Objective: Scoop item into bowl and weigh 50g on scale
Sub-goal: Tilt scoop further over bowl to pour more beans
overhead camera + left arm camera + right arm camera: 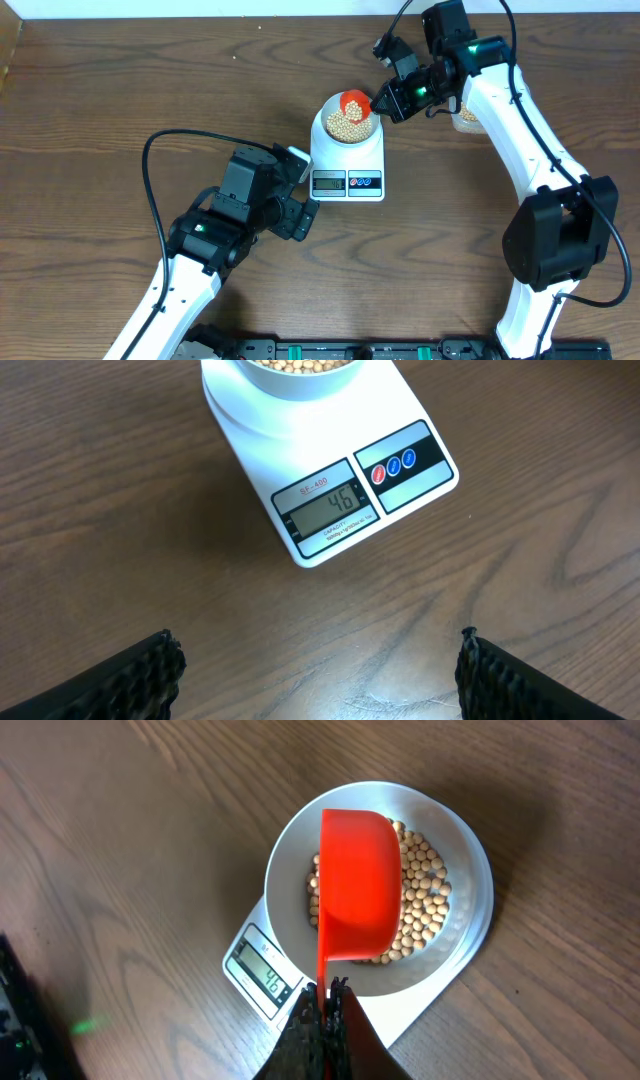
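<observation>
Bowl (347, 124) sitting on scale (347, 160), toward its rear; beans (349, 124) lying in bowl. Scoop (358, 888) held over bowl, handle pinched in right gripper (326, 997). Left gripper (318, 665) hovering before scale, apart, above table (120, 90).

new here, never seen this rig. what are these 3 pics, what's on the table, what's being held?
Two robot arms work at a wooden table. One picture is from a fixed camera overhead; the other two come from cameras on each wrist. A white scale carries a pale bowl of tan beans, and its display reads 46. The right hand is shut on the handle of an orange scoop, held over the bowl. The left hand is open and holds nothing; its camera looks at the display.
</observation>
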Available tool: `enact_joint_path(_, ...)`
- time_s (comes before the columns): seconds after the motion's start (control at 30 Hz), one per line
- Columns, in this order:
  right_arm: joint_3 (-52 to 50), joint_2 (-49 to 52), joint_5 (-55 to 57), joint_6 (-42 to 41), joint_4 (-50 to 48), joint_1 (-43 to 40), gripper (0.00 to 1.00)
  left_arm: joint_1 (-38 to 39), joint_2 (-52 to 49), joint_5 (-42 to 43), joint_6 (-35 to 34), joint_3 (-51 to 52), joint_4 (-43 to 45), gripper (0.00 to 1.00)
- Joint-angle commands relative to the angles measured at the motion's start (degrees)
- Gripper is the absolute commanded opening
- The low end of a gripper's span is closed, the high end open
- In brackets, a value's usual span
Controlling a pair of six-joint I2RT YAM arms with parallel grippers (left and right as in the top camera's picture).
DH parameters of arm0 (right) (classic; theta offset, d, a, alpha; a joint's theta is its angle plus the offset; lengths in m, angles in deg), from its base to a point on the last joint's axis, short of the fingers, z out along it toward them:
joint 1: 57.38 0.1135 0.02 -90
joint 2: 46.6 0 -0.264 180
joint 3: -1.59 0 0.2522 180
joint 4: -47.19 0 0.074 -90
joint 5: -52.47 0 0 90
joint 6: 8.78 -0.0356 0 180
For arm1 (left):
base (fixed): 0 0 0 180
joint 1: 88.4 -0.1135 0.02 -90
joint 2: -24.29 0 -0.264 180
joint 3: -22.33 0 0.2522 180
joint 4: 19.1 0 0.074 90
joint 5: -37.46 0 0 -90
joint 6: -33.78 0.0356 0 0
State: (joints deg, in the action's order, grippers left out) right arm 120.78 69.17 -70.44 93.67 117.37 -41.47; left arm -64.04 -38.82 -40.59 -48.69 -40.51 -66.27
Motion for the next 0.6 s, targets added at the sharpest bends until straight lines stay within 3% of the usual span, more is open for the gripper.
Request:
enact_joint_path(0.0, 0.7, -1.79, 0.11, 2.47, 0.24, 0.39, 0.01, -0.39, -0.13, 0.48, 0.57, -1.11, -0.13, 0.89)
enact_joint_path(0.57, 0.7, -1.77, 2.12, 5.38, 1.66, 0.7, 0.01, -0.39, -0.13, 0.5, 0.57, -1.11, -0.13, 0.89)
